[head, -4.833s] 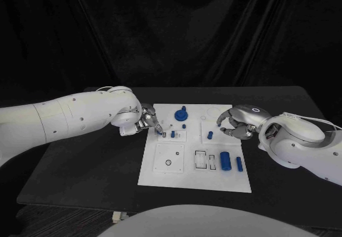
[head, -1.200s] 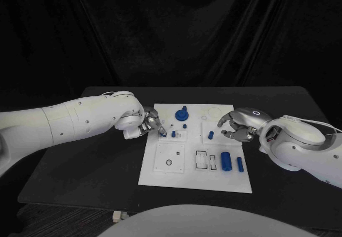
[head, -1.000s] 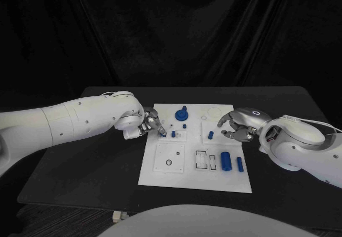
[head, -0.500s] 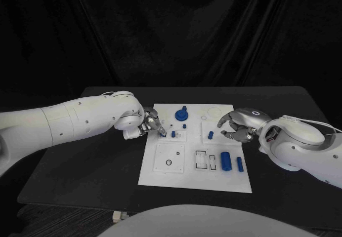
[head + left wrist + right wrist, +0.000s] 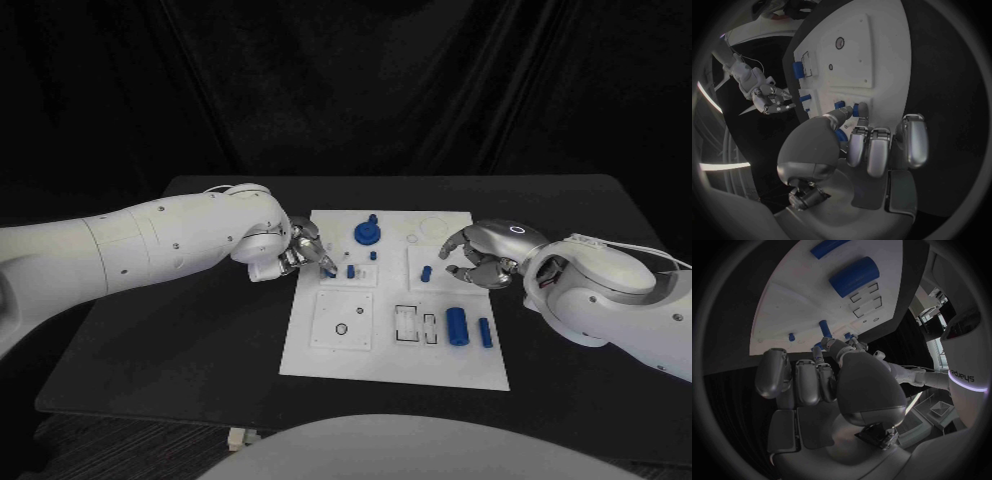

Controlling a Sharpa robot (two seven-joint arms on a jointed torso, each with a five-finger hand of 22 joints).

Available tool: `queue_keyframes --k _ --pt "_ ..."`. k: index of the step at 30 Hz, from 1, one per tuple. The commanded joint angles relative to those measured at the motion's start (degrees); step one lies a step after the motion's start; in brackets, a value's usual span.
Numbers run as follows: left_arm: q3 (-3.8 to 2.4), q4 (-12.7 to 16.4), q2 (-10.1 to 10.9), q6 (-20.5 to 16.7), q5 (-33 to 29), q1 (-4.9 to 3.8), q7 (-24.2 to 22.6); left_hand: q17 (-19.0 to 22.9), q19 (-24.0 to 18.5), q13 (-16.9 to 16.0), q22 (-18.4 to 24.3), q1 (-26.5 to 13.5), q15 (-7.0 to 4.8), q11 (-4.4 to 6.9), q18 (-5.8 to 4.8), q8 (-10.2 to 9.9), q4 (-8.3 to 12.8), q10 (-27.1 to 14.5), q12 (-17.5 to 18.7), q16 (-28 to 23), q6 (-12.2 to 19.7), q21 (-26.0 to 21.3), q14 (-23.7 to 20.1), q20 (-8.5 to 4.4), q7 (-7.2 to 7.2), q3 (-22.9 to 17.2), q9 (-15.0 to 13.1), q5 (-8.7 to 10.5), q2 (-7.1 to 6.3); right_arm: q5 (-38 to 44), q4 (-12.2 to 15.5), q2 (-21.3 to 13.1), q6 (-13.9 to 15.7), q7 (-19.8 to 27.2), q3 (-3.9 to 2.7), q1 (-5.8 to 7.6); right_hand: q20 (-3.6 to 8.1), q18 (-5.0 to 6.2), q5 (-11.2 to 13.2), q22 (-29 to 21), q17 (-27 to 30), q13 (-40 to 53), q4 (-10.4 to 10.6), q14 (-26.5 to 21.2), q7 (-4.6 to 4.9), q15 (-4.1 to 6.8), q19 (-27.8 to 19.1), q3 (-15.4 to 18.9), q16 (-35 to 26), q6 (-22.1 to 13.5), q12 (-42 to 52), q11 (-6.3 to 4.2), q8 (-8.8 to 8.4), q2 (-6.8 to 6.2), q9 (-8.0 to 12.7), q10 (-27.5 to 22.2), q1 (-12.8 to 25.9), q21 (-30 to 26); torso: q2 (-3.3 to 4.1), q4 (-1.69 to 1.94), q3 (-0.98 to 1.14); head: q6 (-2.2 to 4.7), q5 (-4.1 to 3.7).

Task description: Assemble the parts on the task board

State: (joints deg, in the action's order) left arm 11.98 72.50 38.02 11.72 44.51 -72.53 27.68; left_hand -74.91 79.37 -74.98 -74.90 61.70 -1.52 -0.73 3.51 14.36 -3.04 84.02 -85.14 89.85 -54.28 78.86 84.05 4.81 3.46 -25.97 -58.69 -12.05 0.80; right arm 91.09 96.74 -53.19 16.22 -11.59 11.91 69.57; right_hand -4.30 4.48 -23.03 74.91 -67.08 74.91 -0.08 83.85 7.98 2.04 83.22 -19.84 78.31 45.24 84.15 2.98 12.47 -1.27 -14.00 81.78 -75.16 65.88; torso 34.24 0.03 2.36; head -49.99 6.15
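Observation:
The white task board (image 5: 361,345) lies mid-table. On it are a blue gear with a knob (image 5: 368,234), two short pegs (image 5: 374,256) (image 5: 351,270), a standing peg (image 5: 427,272), a thick cylinder (image 5: 456,325) and a thin one (image 5: 485,333). My left hand (image 5: 300,250) hovers over the board's left edge, and its thumb and a finger pinch a small blue part (image 5: 856,109). My right hand (image 5: 476,262) sits at the board's right side, fingers curled, thumb pointing at the standing peg (image 5: 823,329). A bit of blue shows at its fingertips, but a hold is unclear.
The board has empty rectangular slots (image 5: 413,322) and a ring hole (image 5: 340,329) in its near half. The black table (image 5: 188,350) surrounds it, and a dark curtain hangs behind. My two white forearms flank the board.
Over several seconds my left hand has shifted slightly toward me and to the right. During the last second neither hand visibly moves.

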Motion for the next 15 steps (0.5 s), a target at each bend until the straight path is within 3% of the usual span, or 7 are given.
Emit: queue_keyframes --k 1,7,15 --pt "0.18 0.05 -0.28 1.30 -0.24 0.40 0.28 -15.09 -0.35 -10.35 -10.57 -1.32 0.11 -0.12 -0.14 -1.40 -1.78 0.20 0.02 0.15 -0.20 -0.32 5.95 0.20 0.91 2.53 1.96 2.97 -0.16 0.14 0.06 -0.01 -0.24 -0.89 -0.03 -0.14 -0.02 0.62 -0.22 8.11 0.13 1.36 0.32 1.89 0.12 -0.44 -0.51 -0.08 -0.24 0.43 -0.38 -0.05 -0.21 0.58 -0.01 -0.31 0.00 -0.51 0.01 0.00 0.00 -0.01 -0.07" --pt "0.18 -0.12 -0.35 1.38 -0.24 0.41 0.32 -15.09 -0.52 -10.27 -10.49 -3.93 0.53 -0.62 -0.07 -3.26 -5.53 0.03 0.07 0.15 -1.12 -0.61 5.95 0.57 1.47 8.12 4.84 7.07 -0.46 0.14 0.07 -0.03 -0.27 -0.91 -0.03 -0.21 -0.02 0.64 -0.22 8.09 0.20 1.34 0.32 1.87 0.12 -0.44 -0.53 -0.08 -0.28 0.43 -0.39 -0.05 -0.21 0.58 -0.01 -0.33 -0.01 -0.59 0.01 -0.01 0.01 -0.01 -0.06" --pt "0.18 -0.30 -0.41 1.28 -0.24 0.44 0.18 -15.09 -0.62 -10.23 -10.45 -5.78 0.76 -0.84 -0.02 -3.83 -7.97 -0.05 0.07 0.15 -1.60 -0.78 5.95 0.80 1.66 11.62 5.90 8.79 -0.32 0.14 0.04 -0.02 -0.32 -0.90 -0.03 -0.34 -0.02 0.64 -0.22 8.09 0.20 1.34 0.32 1.87 0.12 -0.44 -0.53 -0.08 -0.28 0.43 -0.39 -0.05 -0.21 0.58 -0.01 -0.33 -0.01 -0.59 0.00 0.01 0.01 -0.01 -0.04"
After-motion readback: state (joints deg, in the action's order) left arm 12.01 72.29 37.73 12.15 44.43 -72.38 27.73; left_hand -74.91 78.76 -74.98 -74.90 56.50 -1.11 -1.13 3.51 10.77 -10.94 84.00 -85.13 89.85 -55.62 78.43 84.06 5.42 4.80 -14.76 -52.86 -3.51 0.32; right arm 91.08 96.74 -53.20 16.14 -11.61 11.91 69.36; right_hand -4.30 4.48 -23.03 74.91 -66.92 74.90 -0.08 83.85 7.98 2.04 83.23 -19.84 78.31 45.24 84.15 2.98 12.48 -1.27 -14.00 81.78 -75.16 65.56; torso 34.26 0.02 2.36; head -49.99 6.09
